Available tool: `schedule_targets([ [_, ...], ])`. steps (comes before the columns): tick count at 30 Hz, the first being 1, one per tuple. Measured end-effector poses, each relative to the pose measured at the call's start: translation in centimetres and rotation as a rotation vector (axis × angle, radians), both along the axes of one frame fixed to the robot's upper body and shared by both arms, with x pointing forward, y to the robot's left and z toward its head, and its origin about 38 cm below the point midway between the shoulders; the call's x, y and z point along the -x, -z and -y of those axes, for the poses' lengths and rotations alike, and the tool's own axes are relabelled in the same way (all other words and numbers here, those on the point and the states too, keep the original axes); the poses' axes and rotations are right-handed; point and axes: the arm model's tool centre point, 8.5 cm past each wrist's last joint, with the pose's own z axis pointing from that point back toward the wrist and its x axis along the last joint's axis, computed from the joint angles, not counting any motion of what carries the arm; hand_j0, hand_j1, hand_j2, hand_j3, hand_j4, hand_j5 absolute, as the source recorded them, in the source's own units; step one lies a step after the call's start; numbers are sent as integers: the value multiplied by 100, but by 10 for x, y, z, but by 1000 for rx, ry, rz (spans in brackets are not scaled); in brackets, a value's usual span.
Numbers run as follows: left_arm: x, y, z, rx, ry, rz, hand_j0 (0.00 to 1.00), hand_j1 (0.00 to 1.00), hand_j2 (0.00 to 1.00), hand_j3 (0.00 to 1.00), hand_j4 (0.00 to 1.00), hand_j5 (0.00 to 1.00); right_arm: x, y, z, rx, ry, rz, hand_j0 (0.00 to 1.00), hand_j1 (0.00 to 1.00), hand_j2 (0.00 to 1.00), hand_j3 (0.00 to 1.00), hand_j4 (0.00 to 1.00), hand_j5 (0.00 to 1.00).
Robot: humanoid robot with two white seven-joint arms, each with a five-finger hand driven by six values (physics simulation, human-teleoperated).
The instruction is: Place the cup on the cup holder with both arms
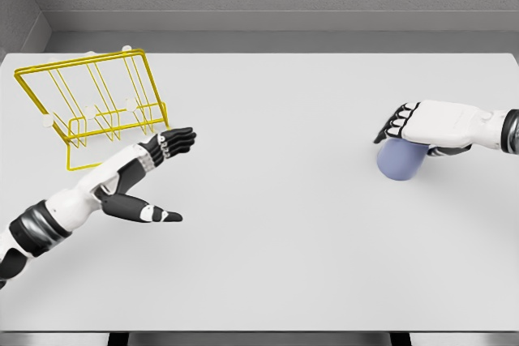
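A pale blue cup point(401, 161) rests on the white table point(276, 241) at the right. My right hand point(391, 134) lies on top of it, fingers curled down over its far side, the arm coming in from the right edge. The yellow wire cup holder point(93, 103) stands tilted at the back left, with white-tipped pegs. My left hand point(166, 174) hovers just in front of the holder's right end, fingers straight and thumb spread wide, holding nothing. The cup's opening is hidden.
A grey wall runs behind the table's far edge. The table's front edge crosses the bottom of the view. Bare tabletop lies between the two hands.
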Motion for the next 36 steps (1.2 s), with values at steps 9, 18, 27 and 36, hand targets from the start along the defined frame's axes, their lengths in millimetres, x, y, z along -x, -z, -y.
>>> schedule_targets([
  [9, -3, 8, 5, -7, -22, -73, 100, 100, 100, 100, 100, 100, -1, -3, -1, 4, -4, 9, 63, 63, 63, 63, 63, 63],
  [18, -5, 14, 3, -15, -45, -129, 100, 100, 100, 100, 100, 100, -5, -25, -4, 0, -19, 57, 63, 63, 63, 63, 63, 63],
  [27, -6, 27, 3, -29, -65, -165, 100, 100, 100, 100, 100, 100, -1, -37, -10, 3, -47, 83, 58, 58, 58, 58, 58, 58],
  [36, -11, 39, 9, -20, -89, -234, 100, 100, 100, 100, 100, 100, 14, -58, -33, 5, -140, 136, 57, 57, 57, 57, 57, 57],
])
